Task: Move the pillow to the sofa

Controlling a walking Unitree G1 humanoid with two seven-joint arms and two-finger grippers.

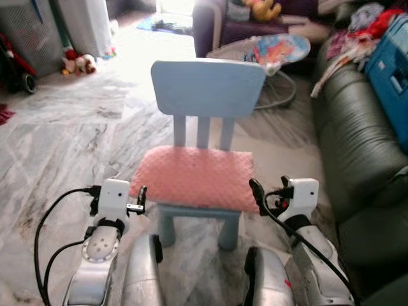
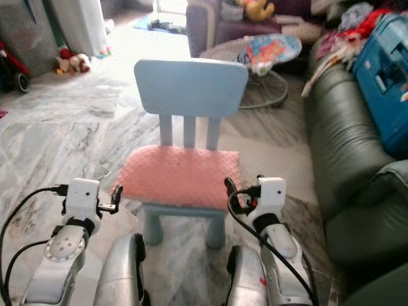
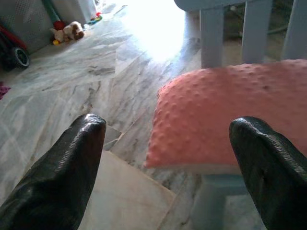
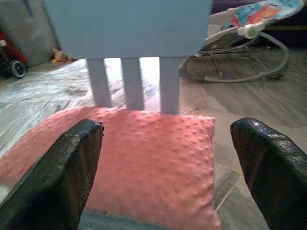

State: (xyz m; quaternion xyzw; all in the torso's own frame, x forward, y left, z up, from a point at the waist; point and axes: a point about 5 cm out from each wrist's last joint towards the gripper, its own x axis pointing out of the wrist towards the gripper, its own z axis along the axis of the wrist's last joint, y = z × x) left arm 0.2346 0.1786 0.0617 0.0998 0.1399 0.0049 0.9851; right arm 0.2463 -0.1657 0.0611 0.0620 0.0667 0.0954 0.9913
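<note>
A pink bumpy pillow [image 1: 194, 177] lies flat on the seat of a small light-blue child's chair [image 1: 207, 86] right in front of me. My left gripper [image 1: 137, 200] is open at the pillow's front left corner, one finger on each side of that corner in the left wrist view [image 3: 170, 127]. My right gripper [image 1: 269, 190] is open at the pillow's front right corner, and the pillow [image 4: 144, 153] lies between and beyond its fingers. Neither gripper holds anything. The dark green leather sofa [image 1: 357, 140] runs along the right.
A blue case [image 1: 392, 64] and a heap of clothes [image 1: 363, 25] lie on the sofa's far part. A baby bouncer [image 1: 280, 51] stands behind the chair, with a purple couch [image 1: 213, 29] beyond. A soft toy [image 1: 80, 62] lies far left on the marble floor [image 1: 70, 140].
</note>
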